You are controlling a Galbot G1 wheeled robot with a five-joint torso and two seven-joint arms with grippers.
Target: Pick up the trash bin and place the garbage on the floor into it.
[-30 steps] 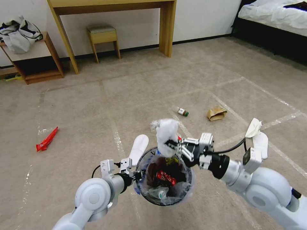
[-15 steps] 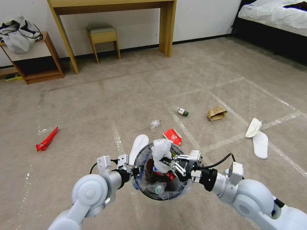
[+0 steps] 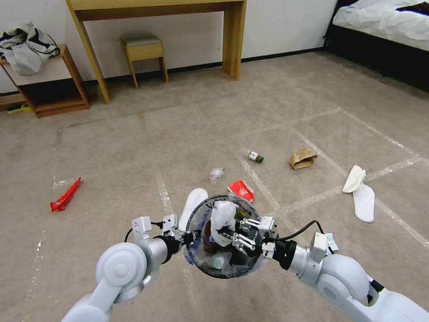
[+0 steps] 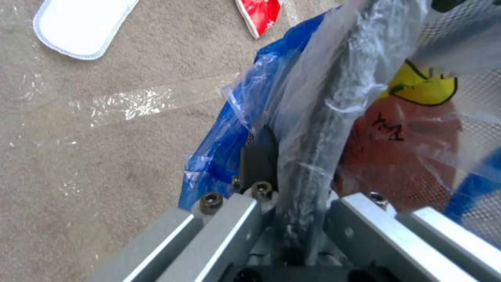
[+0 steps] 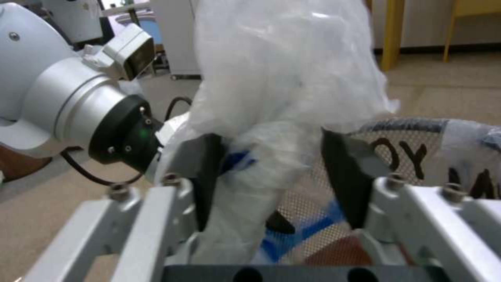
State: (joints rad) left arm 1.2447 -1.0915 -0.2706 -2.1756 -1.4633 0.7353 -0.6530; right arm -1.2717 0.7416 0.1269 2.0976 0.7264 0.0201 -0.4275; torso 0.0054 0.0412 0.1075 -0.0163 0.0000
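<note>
The left gripper (image 3: 190, 237) clamped the bin (image 3: 196, 259) rim at 9 o'clock, steadying it while the right gripper (image 3: 228, 235) released the white plastic bag in the bin's mouth.

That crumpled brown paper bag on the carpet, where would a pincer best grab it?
Probably from straight above, pinching the raised, creased upper fold of the crumpled brown paper bag. It lies low on the beige carpet, so its sides offer little to hold.

left gripper (image 3: 190, 237) clamped bin (image 3: 223, 268) rim | right gripper (image 3: 229, 236) released white plastic bag into bin | wrapper (image 3: 65, 195), bottle (image 3: 255, 156), paper bag (image 3: 302, 158) lay on floor (image 3: 134, 147)
</note>
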